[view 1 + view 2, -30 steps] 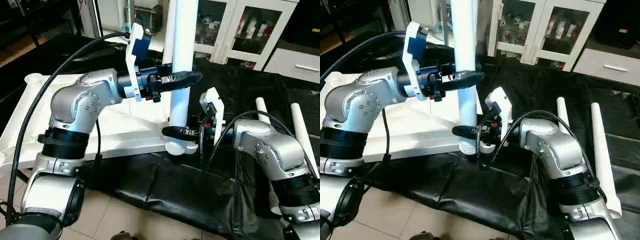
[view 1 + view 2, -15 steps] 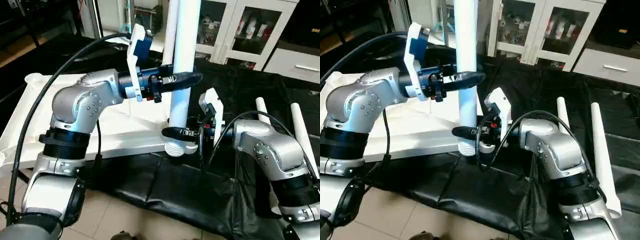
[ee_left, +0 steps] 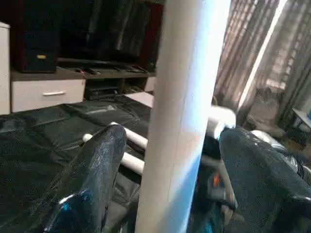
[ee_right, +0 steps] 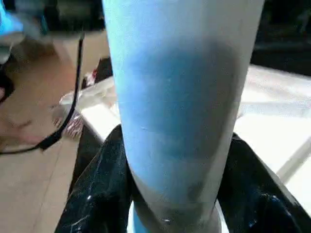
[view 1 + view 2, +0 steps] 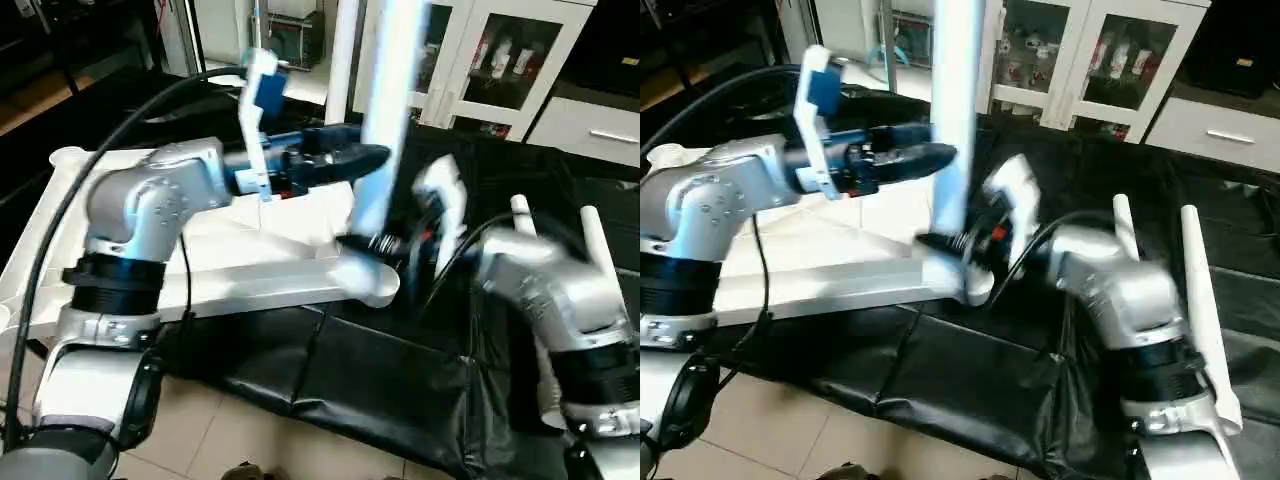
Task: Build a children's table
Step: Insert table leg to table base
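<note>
While the white leg (image 5: 385, 130) stands nearly upright at centre frame, leaning a little toward the upper right, your right claw (image 5: 952, 243) grips it low down, black fingers (image 4: 99, 194) pressed to both sides of the tube just above the corner socket (image 5: 370, 283) of the upturned tabletop (image 5: 240, 250). Your left claw (image 5: 365, 158) sits higher on the same leg with its jaws spread wide; in the left wrist view both fingers (image 3: 92, 170) stand clear of the tube with gaps on either side, so it holds nothing. The tabletop lies underside-up across the left half of the frame on black sheeting (image 5: 380, 390), and two spare legs (image 5: 1195, 290) lie side by side at the right edge, well apart from the work.

Judge the leg as a light, hollow plastic tube, stiff along its length but smooth and slippery under hard pads, and long enough to tip easily when held at one point. The tabletop looks light too and may slide on the sheeting when you twist. Take hold low, near the threaded end, to steer it into the socket, and use the upper claw around mid-shaft only as a steadying guide. Squeeze moderately, since a thin-walled tube may flex or spin in the grip
</note>
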`<state>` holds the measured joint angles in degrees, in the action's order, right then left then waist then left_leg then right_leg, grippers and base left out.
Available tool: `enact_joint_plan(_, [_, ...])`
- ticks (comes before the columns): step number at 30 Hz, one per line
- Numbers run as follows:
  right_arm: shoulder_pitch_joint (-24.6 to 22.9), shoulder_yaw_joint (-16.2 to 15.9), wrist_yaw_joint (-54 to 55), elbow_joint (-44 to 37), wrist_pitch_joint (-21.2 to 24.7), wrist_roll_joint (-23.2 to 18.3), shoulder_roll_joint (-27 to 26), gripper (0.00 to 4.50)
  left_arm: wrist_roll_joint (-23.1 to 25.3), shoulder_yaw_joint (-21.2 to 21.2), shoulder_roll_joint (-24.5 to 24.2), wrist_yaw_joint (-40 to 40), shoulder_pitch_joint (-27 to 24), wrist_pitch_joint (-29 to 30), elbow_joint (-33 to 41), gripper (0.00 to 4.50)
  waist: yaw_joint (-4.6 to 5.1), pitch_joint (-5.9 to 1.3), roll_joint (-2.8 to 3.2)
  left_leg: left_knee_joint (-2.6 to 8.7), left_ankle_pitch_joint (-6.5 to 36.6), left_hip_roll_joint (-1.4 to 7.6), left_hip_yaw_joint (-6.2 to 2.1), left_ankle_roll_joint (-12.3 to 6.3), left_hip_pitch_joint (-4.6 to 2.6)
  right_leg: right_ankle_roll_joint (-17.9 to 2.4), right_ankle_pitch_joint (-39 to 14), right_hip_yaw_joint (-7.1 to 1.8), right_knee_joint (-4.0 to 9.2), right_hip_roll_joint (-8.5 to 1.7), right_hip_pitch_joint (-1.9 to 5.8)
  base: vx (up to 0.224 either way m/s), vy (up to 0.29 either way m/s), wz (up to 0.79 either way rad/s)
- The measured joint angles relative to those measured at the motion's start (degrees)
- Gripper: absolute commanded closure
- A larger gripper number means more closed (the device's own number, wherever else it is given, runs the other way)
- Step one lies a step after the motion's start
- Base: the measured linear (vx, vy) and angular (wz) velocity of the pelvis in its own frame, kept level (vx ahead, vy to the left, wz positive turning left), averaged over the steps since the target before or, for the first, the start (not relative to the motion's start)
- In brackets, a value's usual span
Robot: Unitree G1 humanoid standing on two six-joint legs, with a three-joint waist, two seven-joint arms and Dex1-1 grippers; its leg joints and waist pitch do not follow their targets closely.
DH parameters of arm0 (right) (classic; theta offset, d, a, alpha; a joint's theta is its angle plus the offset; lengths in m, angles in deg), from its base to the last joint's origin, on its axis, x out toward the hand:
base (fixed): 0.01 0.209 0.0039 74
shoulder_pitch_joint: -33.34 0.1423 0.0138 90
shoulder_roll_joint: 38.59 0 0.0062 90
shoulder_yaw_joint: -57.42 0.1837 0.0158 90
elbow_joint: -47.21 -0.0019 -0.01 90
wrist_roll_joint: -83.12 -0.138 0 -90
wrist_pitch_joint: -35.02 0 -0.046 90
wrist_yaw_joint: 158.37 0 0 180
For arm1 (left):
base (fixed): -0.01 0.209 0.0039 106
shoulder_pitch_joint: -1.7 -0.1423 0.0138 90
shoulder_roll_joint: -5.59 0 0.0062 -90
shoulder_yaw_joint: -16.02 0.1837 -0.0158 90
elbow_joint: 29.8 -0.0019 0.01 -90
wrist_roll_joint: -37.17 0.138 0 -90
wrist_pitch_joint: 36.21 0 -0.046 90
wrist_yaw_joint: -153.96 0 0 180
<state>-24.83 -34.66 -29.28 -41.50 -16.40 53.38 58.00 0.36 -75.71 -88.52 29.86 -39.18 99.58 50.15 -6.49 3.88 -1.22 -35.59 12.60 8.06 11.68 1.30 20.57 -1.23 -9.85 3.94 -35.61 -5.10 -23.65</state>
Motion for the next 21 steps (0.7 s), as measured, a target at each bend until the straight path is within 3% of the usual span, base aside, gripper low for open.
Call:
enact_joint_plan(4, [0.17,3.13,2.95,2.23,-1.22,0.26,0.56,2.61,2.72,-0.80,-2.78,-0.10,-2.91,-6.79,-2.08,0.57,0.11,-0.01,0.02,-0.03,-0.01,0.00,0.00,0.01,-0.02,0.00,0.00,-0.01,-0.03,0.00,0.00,0.000,0.000,0.00])
enact_joint_plan(7, [0.10,4.35,5.43,3.94,-2.27,1.53,0.79,2.61,9.66,0.48,-6.59,-1.65,-5.26,-14.24,-6.01,0.55,0.36,-0.02,0.01,-0.03,-0.02,0.01,-0.03,0.04,-0.02,0.01,0.00,0.00,-0.06,0.02,-0.02,0.000,0.000,0.00])
enact_joint_plan(10, [-0.90,4.43,8.22,4.59,-3.51,3.32,0.04,2.61,18.63,7.43,-10.95,-1.29,-9.31,-21.68,-7.41,0.55,0.41,-0.03,0.02,-0.01,0.00,0.01,-0.05,0.04,-0.03,0.08,-0.04,-0.01,-0.01,0.01,0.02,0.000,0.000,0.00])
enact_joint_plan(14, [-2.32,4.28,10.62,6.21,-4.32,4.50,-2.03,2.61,21.91,14.50,-8.46,1.41,-14.93,-24.16,-7.35,0.55,-0.10,0.02,-0.13,-0.10,-0.02,0.01,-0.04,0.03,0.38,0.05,-0.02,0.02,-0.05,-0.01,-0.27,0.000,0.000,0.00])
enact_joint_plan(21, [-3.17,4.21,12.41,6.23,-5.42,4.77,-3.93,2.61,27.79,19.37,-6.48,2.47,-14.78,-32.80,-11.93,0.55,0.15,0.00,-0.15,-0.13,-0.16,0.01,-0.04,0.00,0.31,0.05,-0.01,0.01,-0.24,-0.05,-0.28,0.000,0.000,0.00])
